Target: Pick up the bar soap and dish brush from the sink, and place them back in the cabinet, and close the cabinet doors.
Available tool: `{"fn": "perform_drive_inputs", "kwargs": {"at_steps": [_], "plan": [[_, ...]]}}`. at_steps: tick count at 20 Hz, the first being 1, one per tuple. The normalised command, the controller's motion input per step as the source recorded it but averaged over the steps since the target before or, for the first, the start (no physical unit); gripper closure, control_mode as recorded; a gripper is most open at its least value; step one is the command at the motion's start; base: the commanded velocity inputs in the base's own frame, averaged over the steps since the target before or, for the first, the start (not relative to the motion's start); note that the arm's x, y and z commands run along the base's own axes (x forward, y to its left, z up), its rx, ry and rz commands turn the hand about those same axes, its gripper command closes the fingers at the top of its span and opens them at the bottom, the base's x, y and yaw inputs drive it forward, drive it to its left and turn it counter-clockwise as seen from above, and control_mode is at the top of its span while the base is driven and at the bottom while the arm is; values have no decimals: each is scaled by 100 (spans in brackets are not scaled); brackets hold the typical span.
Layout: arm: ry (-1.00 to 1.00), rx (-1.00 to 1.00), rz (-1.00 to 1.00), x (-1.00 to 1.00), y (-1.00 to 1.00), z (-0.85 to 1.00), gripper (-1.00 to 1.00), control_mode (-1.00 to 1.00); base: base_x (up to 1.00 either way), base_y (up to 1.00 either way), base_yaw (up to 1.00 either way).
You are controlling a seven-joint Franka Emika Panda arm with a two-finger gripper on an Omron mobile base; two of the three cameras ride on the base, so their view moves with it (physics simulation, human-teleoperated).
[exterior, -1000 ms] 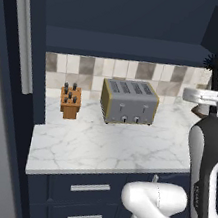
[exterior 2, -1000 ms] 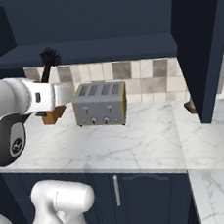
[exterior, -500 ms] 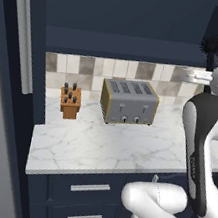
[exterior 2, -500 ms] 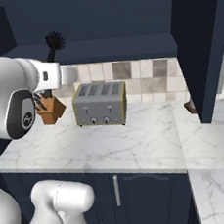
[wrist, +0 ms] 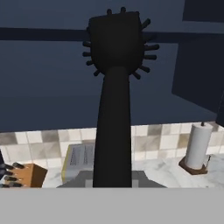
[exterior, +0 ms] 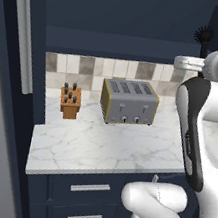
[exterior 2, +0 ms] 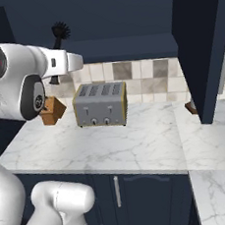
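Jaws clenched on brush (wrist: 114, 87) handle, head up at 12 o'clock before open cabinet (exterior 2: 123, 14), above toaster (exterior: 128, 102) on counter (exterior: 109, 146). Step: carrying brush to shelf. Next: reach forward, set down, release.

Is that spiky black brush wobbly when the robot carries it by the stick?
Probably not: the dish brush stands straight up from the tool, handle unbent, so it looks stiff. It seems light, being thin. Its round handle might twist or slip in the grip.
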Motion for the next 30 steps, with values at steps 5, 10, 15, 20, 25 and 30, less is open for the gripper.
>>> {"fn": "perform_drive_inputs", "kwargs": {"at_steps": [5, 10, 15, 20, 25, 30], "plan": [[0, 0, 0, 56, 0, 0, 100, -100, 0, 0, 0], [0, 0, 0, 58, -1, 0, 100, -100, 0, 0, 0], [0, 0, 0, 61, -1, 0, 100, -100, 0, 0, 0], [0, 0, 0, 58, 0, 0, 100, -100, 0, 0, 0], [0, 0, 0, 50, 0, 0, 100, -100, 0, 0, 0], [0, 0, 0, 38, 0, -9, 100, -100, 0, 0, 0]]}}
